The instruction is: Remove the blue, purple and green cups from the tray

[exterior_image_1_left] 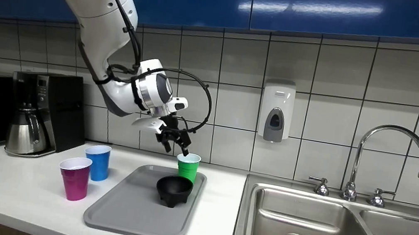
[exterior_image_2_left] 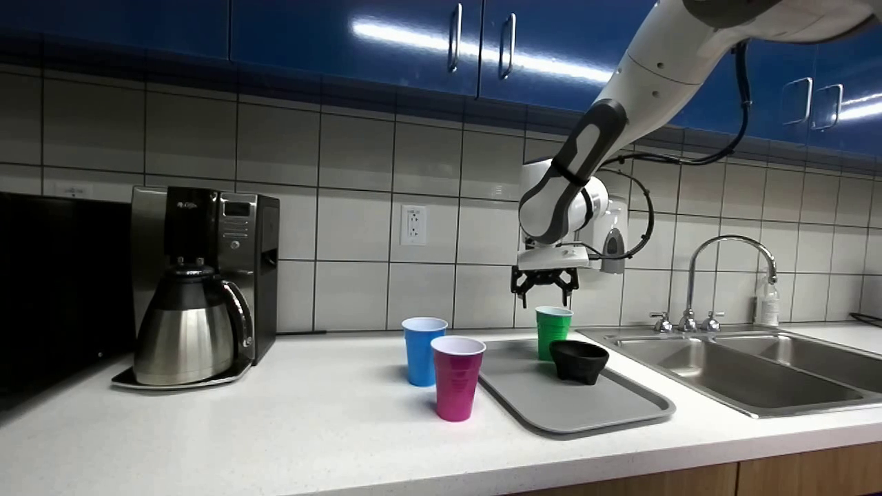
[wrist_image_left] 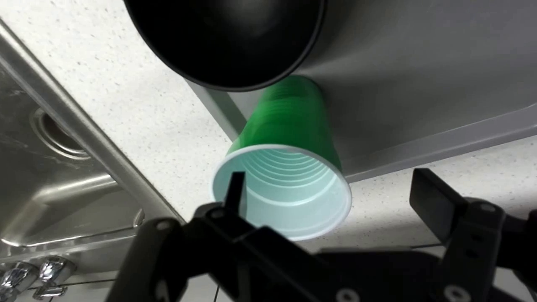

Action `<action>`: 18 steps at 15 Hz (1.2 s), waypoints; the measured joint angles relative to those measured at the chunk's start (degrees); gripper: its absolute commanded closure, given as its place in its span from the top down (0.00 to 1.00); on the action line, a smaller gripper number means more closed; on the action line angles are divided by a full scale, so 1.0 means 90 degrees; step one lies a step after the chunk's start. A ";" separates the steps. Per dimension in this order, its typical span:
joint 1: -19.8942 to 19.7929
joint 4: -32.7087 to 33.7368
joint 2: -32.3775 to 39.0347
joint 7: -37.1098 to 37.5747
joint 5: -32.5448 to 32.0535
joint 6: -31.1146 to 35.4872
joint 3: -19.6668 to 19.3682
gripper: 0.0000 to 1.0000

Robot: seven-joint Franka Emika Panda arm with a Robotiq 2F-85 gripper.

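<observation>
The gripper [exterior_image_2_left: 544, 302] was spread wide just above the green cup [exterior_image_2_left: 552, 336], at the far right of the tray [exterior_image_2_left: 572, 408]. The other 2, the blue cup [exterior_image_2_left: 419, 359] and purple cup [exterior_image_2_left: 456, 386], stood left of it.

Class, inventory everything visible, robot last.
green cup: 1, green, on tray
blue cup: 1, blue, on counter
purple cup: 1, purple, on counter
bowl: 1, black, on tray
tray: 1, grey, on counter
coffeemaker: 1, black-silver, on counter
appliance: 1, black, alongside
sink: 1, steel, in counter
tap: 1, chrome, behind sink
bottle: 1, whitish, near sink
dispenser: 1, white, wall-mounted
outlet: 1+, white, wall-mounted
cabinets: several, blue, overhead
arm: 1, white, overhead
hand: 1, black, above green cup
</observation>
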 measured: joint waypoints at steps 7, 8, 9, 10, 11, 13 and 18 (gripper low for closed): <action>-0.0165 0.0355 0.0419 -0.0219 0.0592 0.0000 0.0004 1.00; -0.0204 0.0416 0.0487 -0.0299 0.0705 0.0000 0.0006 1.00; -0.0235 0.0478 0.0549 -0.0377 0.0808 0.0000 0.0008 1.00; -0.0247 0.0547 0.0592 -0.0419 0.0878 -0.0007 0.0010 1.00; -0.0246 0.0621 0.0616 -0.0445 0.0940 -0.0014 0.0015 1.00; -0.0241 0.0745 0.0642 -0.0495 0.1039 -0.0020 0.0037 0.75; -0.0254 0.0867 0.0797 -0.0657 0.1261 -0.0020 0.0043 0.42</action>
